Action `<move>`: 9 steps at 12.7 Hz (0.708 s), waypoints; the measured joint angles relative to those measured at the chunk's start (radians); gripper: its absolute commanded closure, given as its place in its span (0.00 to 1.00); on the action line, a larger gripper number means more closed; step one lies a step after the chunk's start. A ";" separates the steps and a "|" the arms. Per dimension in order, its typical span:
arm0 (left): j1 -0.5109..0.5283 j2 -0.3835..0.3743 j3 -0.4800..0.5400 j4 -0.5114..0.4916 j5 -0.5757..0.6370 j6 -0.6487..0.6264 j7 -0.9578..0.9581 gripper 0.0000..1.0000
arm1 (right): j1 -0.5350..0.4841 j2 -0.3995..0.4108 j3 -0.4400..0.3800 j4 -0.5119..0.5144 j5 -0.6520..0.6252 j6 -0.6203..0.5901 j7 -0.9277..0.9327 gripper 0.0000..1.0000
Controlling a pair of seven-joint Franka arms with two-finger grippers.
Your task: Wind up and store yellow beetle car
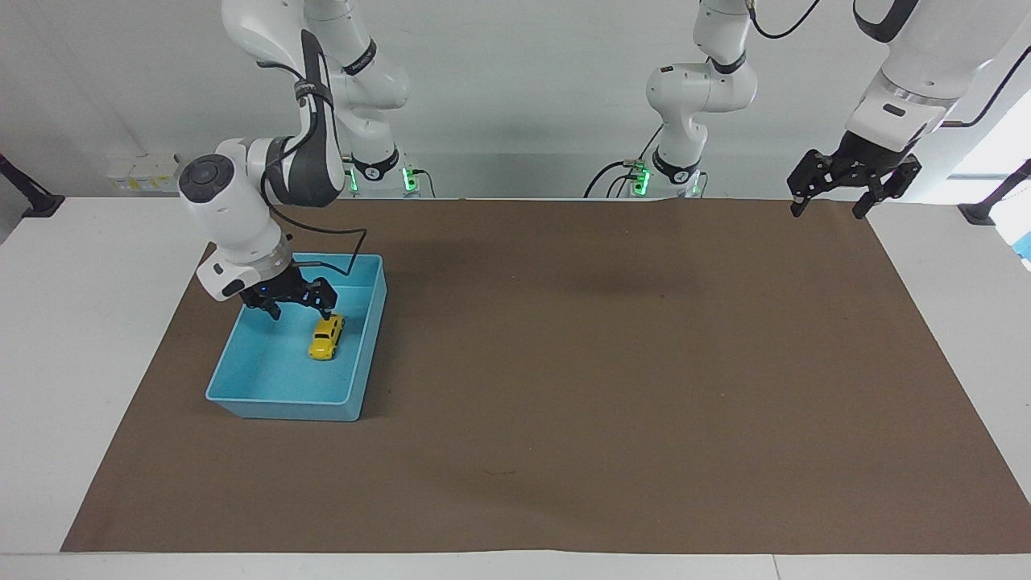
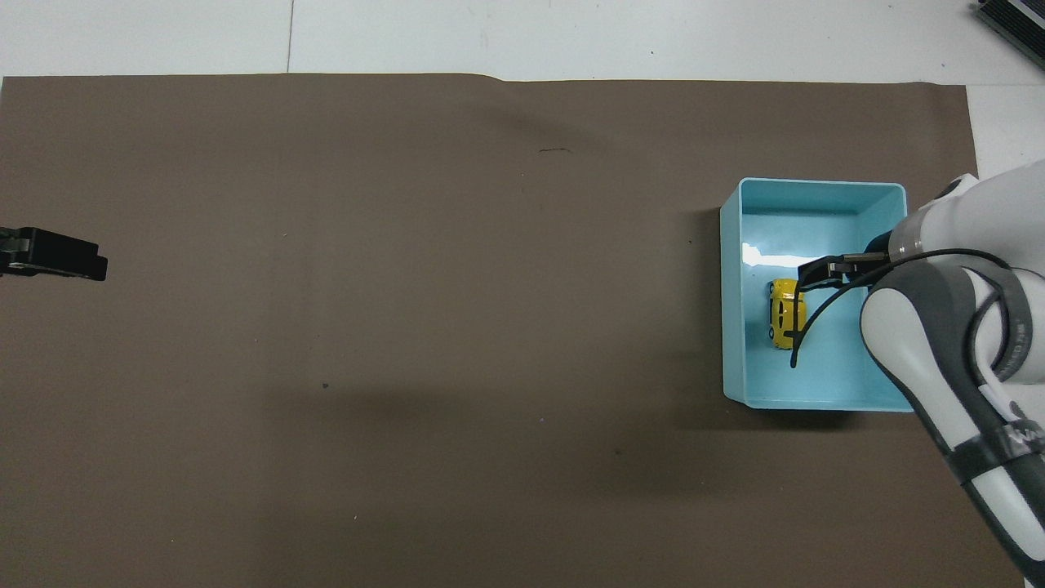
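Note:
The yellow beetle car (image 1: 326, 337) (image 2: 785, 313) lies on its wheels on the floor of the blue bin (image 1: 274, 399) (image 2: 731, 343), free of any grip. My right gripper (image 1: 300, 311) (image 2: 823, 272) hangs open just above the bin, over the middle of it, and holds nothing. A black cable from the right arm crosses over the car in the overhead view. My left gripper (image 1: 827, 208) (image 2: 57, 255) waits open and empty in the air over the mat's side at the left arm's end.
A brown mat (image 1: 612, 370) covers most of the white table (image 1: 72, 322). The bin stands on the mat at the right arm's end. Nothing else lies on the mat.

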 measured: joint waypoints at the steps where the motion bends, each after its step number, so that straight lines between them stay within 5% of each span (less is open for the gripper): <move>1: 0.000 0.000 0.000 0.000 0.000 0.000 0.000 0.00 | 0.000 -0.002 0.000 0.030 0.000 -0.043 0.000 0.00; 9: 0.000 0.000 0.000 0.000 0.000 0.000 0.000 0.00 | 0.001 -0.074 0.007 0.176 -0.003 -0.275 0.053 0.00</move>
